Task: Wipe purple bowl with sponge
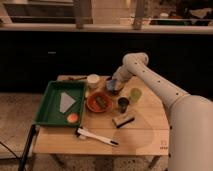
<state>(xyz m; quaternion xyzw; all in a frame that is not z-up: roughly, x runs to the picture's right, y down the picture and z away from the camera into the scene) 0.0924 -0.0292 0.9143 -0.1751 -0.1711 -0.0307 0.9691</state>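
The robot's white, jointed arm (pixel 160 87) reaches in from the right and bends down over the back of the light wooden tabletop (pixel 145 131); its pincer (pixel 114 85) sits low at the rear centre, directly over the small round dark purple bowl (pixel 116 90), which is mostly hidden beneath it; a small blue-grey sponge (pixel 112 85) shows at the pincer's tip, against the bowl, though whether the pincer is spread or pinching the sponge I cannot tell; the purple bowl stands just behind and to the right of the round orange bowl (pixel 90 104), which holds a dark greenish item (pixel 102 101); a small dark cup (pixel 122 103) stands just right of the orange bowl, and a pale yellow-green cup (pixel 135 94) stands behind and right of that, near the arm; a cream-white round container (pixel 93 80) sits at the back, left of the purple bowl; in front of the dark cup lies a tan block with a dark base (pixel 123 119), turned at a slant; near the front edge lies a white-handled brush (pixel 96 136), angled across the wood; the left side carries a green rectangular plastic tray (pixel 49 111), holding a flat grey triangular piece (pixel 66 101) and a small orange-red round fruit (pixel 73 118) in its near right corner.
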